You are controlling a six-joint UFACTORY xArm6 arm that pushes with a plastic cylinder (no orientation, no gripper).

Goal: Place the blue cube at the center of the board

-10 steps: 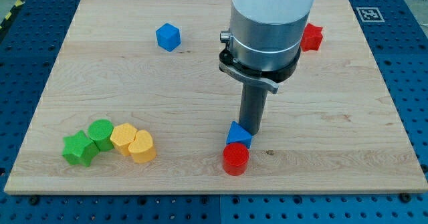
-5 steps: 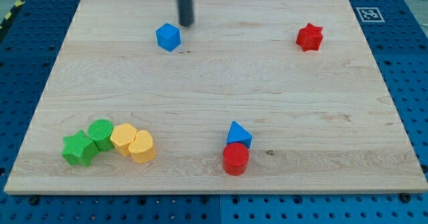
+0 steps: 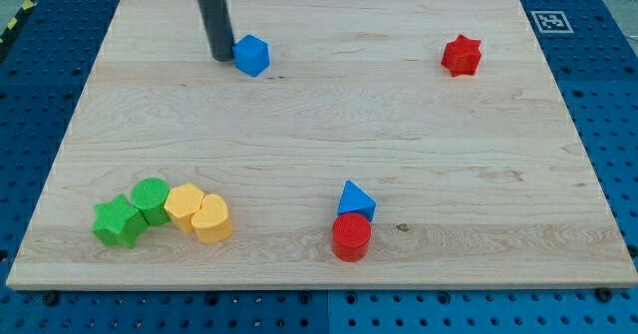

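The blue cube (image 3: 251, 55) sits on the wooden board (image 3: 319, 125) at the view's upper left. My tip (image 3: 220, 57) is just to the left of the blue cube, very close to or touching its left side. The dark rod comes down from the view's top edge.
A red star block (image 3: 462, 55) lies at the upper right. A blue triangular block (image 3: 355, 199) touches a red cylinder (image 3: 351, 237) at the lower middle. A green star (image 3: 117, 222), green cylinder (image 3: 152, 197), yellow hexagon (image 3: 183, 203) and yellow heart (image 3: 211, 217) cluster at the lower left.
My tip moved from beside the blue triangular block up to the top of the board, then from above right of the blue cube round to its left side. No block moved.
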